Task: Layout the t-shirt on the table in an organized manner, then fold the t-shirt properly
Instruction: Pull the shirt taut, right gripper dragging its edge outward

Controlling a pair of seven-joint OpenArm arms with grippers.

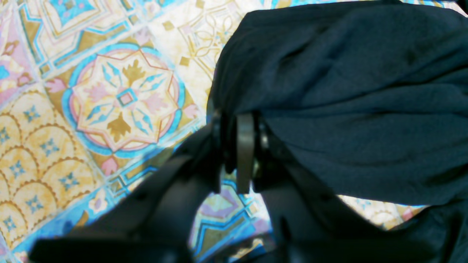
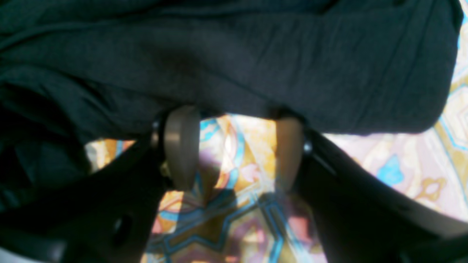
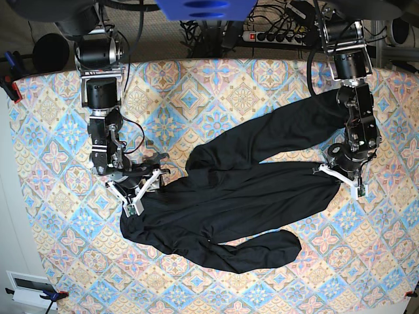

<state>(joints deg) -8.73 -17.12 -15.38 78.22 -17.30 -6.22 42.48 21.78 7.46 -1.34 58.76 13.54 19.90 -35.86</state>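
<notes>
Right gripper: in its wrist view the two tan pads stand wide apart with patterned cloth showing between them; the black fabric edge lies just past the fingertips, so nothing is pinched. It looks freshly let go or not yet taken.
Left gripper: the jaws sit nearly together with a slim gap, the t-shirt's edge bunched right at the tips. Whether fabric is truly caught between them, I cannot tell.
T-shirt: sprawled across the middle of the table, stretched between the two arms, one long sleeve running up toward the right arm, another curling along the near edge. The body is creased and twisted, not flat.
Why this hold: each arm sits at an opposite end of the garment, which reads as a spreading pull to flatten it before any fold.
Stage: layout part-done, I judge; folding not yet begun.
Table: pastel diamond tiles, uncovered all around the shirt.
Writing: none readable on shirt, cloth or arms.
Far edge: a power strip and cables behind the table.
</notes>
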